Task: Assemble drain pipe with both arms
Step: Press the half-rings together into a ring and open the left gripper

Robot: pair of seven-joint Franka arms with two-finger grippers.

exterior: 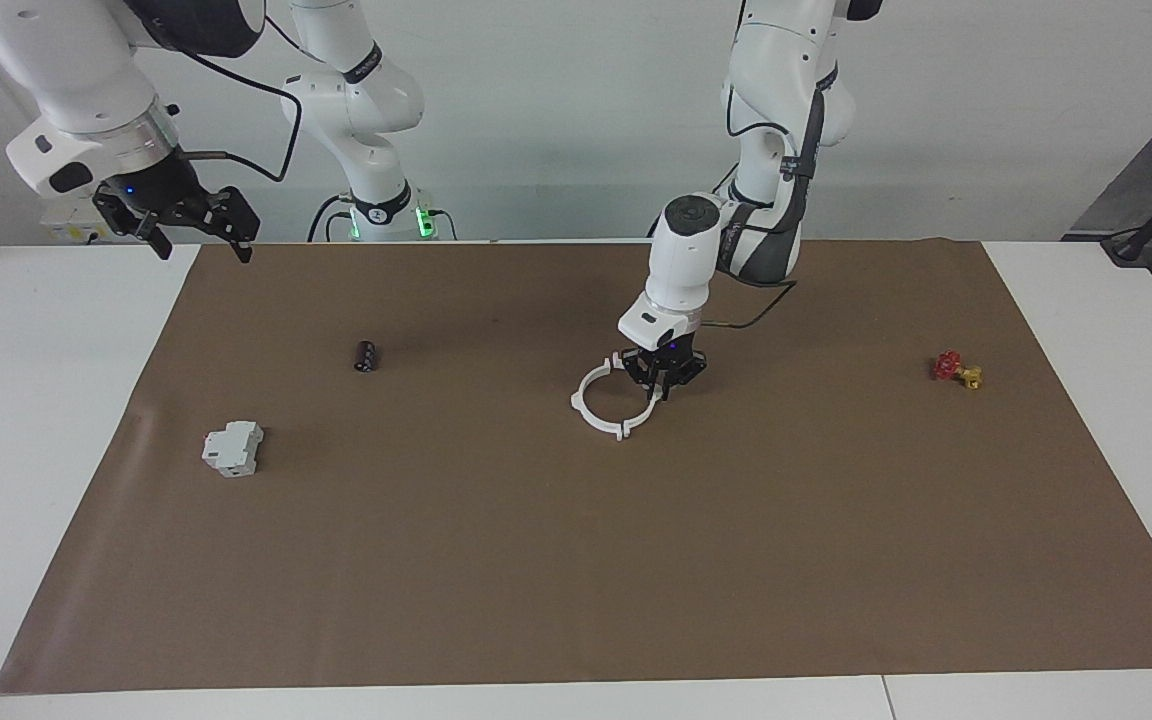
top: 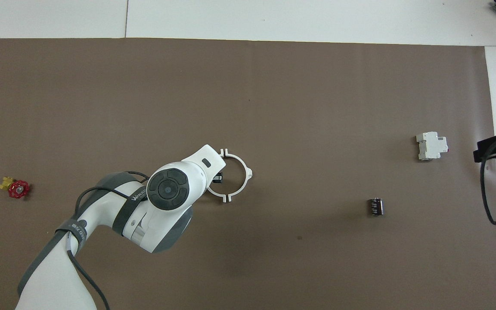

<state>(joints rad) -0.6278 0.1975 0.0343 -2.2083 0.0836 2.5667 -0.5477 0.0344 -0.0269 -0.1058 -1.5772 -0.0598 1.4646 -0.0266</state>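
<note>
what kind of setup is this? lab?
Likely a robotics lab bench: two white arms at a white table covered by a brown mat, with scattered test parts such as a white ring and a white block.

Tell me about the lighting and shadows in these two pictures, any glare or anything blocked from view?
Facing view: soft, even light, no glare; a faint shadow lies on the brown mat beside the left gripper at the white ring. Overhead view: the left arm's own wrist covers part of the ring; only the tip of the right gripper shows at the frame's edge, where it waits.
</note>
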